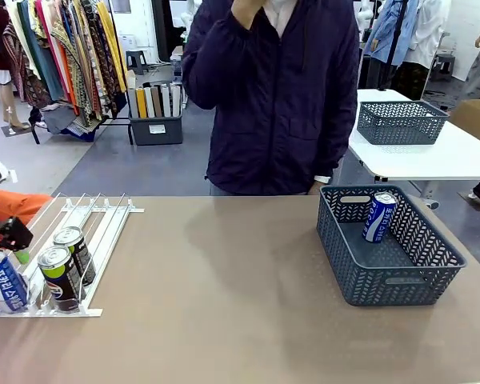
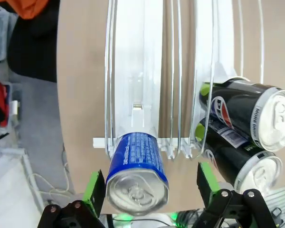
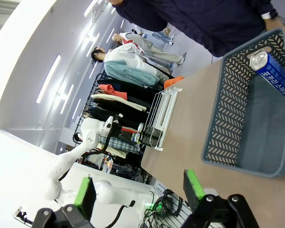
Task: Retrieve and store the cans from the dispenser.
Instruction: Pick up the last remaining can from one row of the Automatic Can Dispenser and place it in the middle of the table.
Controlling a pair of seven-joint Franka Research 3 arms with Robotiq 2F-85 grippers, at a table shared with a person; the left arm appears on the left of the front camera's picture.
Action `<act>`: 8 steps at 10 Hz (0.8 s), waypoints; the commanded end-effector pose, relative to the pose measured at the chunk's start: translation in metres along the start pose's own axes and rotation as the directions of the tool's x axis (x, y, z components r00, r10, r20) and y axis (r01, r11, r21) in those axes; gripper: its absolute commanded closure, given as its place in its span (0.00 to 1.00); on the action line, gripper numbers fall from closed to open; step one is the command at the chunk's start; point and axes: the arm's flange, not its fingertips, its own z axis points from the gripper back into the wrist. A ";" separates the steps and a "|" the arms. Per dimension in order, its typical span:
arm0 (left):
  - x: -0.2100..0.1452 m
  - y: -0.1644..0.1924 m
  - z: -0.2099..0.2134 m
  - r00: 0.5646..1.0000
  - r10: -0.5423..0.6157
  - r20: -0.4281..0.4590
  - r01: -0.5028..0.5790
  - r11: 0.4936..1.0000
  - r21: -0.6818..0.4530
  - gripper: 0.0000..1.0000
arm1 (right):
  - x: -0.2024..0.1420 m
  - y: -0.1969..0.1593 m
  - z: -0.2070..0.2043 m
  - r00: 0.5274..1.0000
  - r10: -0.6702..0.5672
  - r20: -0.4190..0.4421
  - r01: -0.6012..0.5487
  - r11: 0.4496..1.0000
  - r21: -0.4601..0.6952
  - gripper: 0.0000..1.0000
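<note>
The dispenser (image 1: 104, 220) is a white sloped rack of rails at the table's left. At its low end stand a blue-and-white can (image 1: 4, 280) and two dark cans (image 1: 60, 276) (image 1: 78, 252). In the left wrist view the blue can (image 2: 135, 166) lies between the green pads of my left gripper (image 2: 149, 183), which is open; gaps show on both sides. The dark cans (image 2: 247, 118) sit in the lanes beside it. Another blue can (image 1: 379, 216) leans inside the grey basket (image 1: 368, 276). My right gripper (image 3: 137, 190) is open with nothing between its fingers, hanging above the table short of the basket (image 3: 228, 118).
A person in a dark jacket stands at the far side of the table, one hand raised. A second grey basket (image 1: 400, 122) sits on a white table behind. Bare brown tabletop lies between dispenser and basket.
</note>
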 end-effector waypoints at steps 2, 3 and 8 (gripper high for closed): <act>-0.028 0.002 -0.025 0.999 0.025 -0.030 -0.024 0.999 0.029 0.00 | 0.004 0.003 -0.002 1.000 0.007 0.022 -0.007 1.000 0.023 0.00; -0.027 0.003 -0.029 0.999 0.022 -0.038 -0.021 0.999 0.032 0.00 | 0.004 0.003 -0.002 1.000 0.007 0.022 -0.007 1.000 0.023 0.00; -0.029 0.001 -0.031 0.999 0.007 -0.043 -0.005 0.999 0.039 1.00 | 0.004 0.003 -0.002 1.000 0.007 0.022 -0.007 1.000 0.023 0.00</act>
